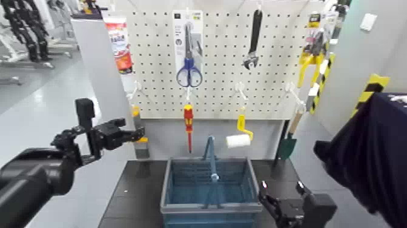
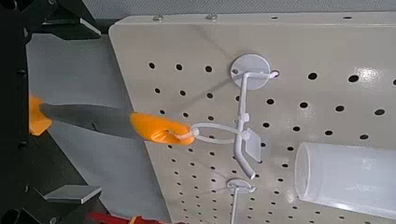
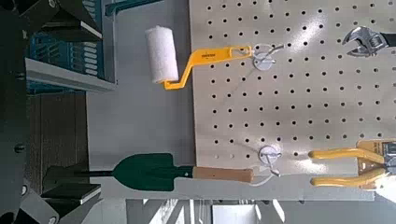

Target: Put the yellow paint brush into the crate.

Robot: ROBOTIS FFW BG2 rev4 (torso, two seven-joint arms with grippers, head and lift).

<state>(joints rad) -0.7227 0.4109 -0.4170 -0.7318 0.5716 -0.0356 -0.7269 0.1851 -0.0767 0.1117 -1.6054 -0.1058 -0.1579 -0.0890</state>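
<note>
White pegboard wall (image 1: 224, 67) behind | yellow paint brush (image 2: 140, 123) hangs on hook at board's left edge, so handle is free to grasp | left gripper (image 1: 136, 134) near it, open, empty | right gripper (image 1: 281, 197) low beside crate (image 1: 209, 182), open, waiting

a white pegboard (image 1: 224, 60) stands upright at the back of a dark tabletop (image 1: 136, 182), with a grey panel (image 1: 163, 139) below it. pale grey floor (image 1: 42, 103) spreads to the left. a pale wall (image 1: 363, 54) rises on the right, beside a yellow-and-black striped post (image 1: 370, 88). the light is even.
</note>
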